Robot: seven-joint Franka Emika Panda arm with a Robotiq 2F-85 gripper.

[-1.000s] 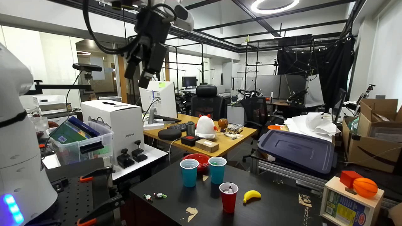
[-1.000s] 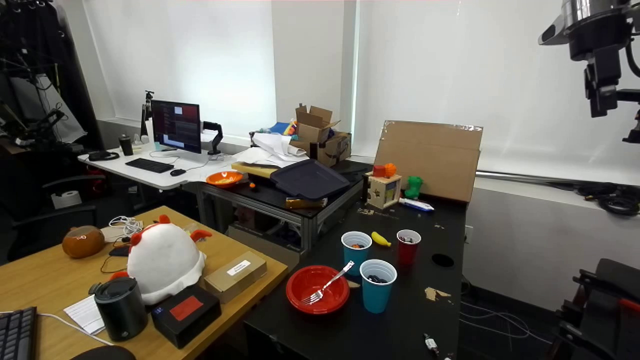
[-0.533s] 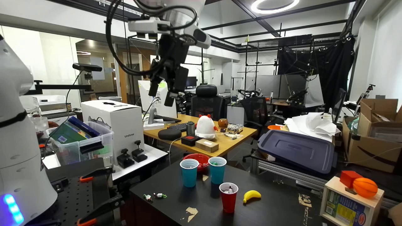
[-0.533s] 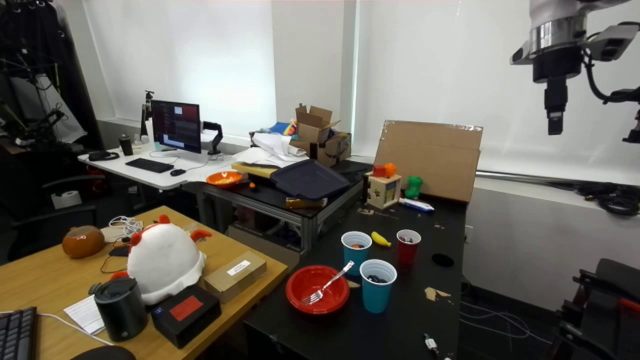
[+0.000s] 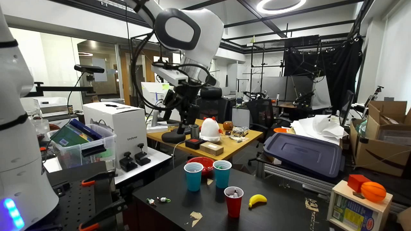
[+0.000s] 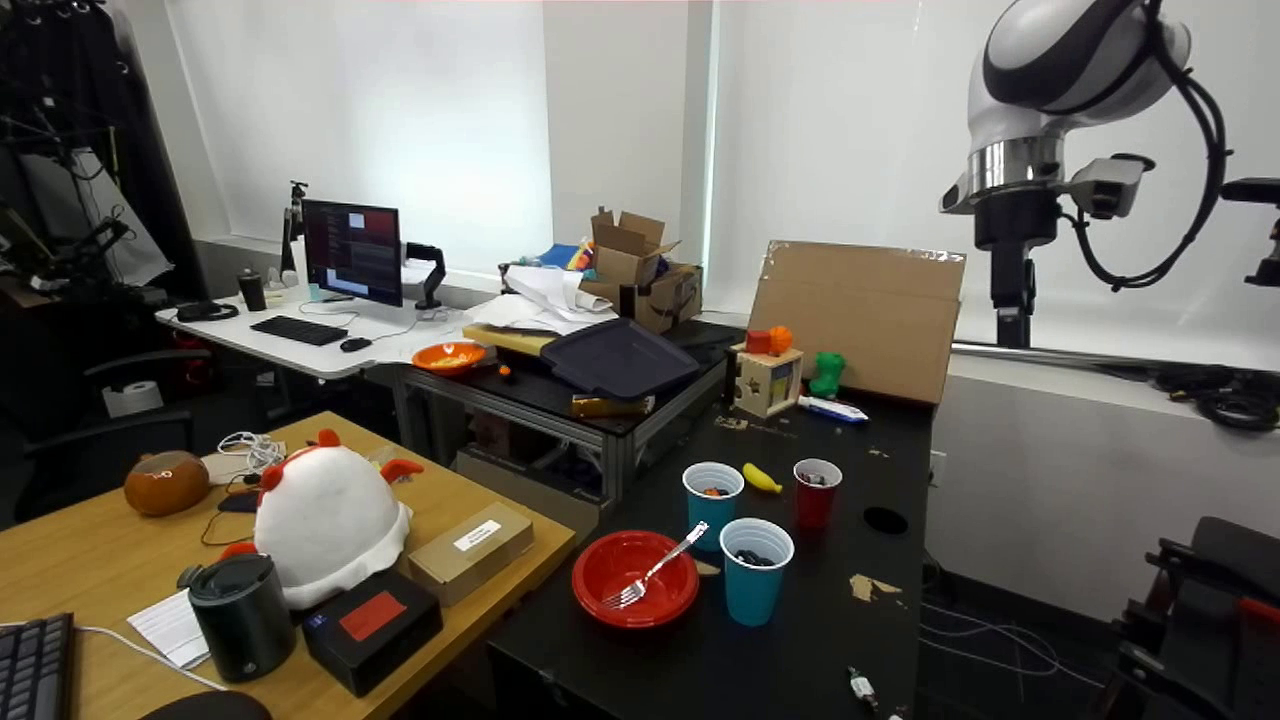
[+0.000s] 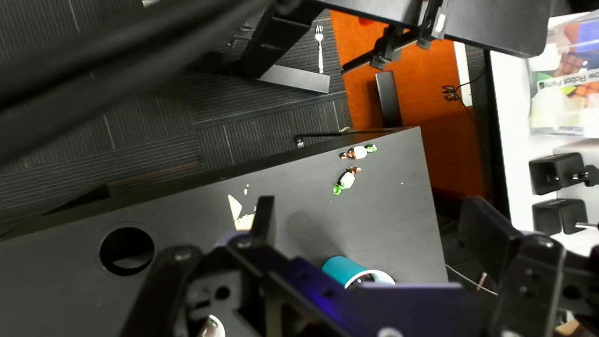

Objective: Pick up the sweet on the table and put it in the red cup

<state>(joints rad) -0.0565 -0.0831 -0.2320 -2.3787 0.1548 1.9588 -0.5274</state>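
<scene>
Two wrapped sweets lie near the corner of the black table (image 5: pixel 276 218). In the wrist view, one sweet (image 7: pixel 346 180) with green and brown wrapper ends sits just below another sweet (image 7: pixel 359 152), close to the table edge. My gripper (image 7: pixel 372 213) is open, its fingers wide apart with nothing between them. It hangs high above the tabletop in both exterior views, fingers pointing down. The red cup (image 5: pixel 234 205) stands upright with wrapped pieces inside; it shows also in an exterior view, as the red cup (image 6: pixel 814 505).
Two teal cups, a nearer teal cup (image 6: pixel 757 590) and a farther teal cup (image 6: pixel 712 510), stand between the red cup and a red bowl (image 6: pixel 640 612) holding a fork. A toy banana (image 5: pixel 257 200) lies beside the red cup. A wooden box (image 5: pixel 353 208) stands farther along.
The arm has come down and swung over toward the table, moving rightward and down in an exterior view, leftward and down from the opposite side. Cups and sweets have not moved.
</scene>
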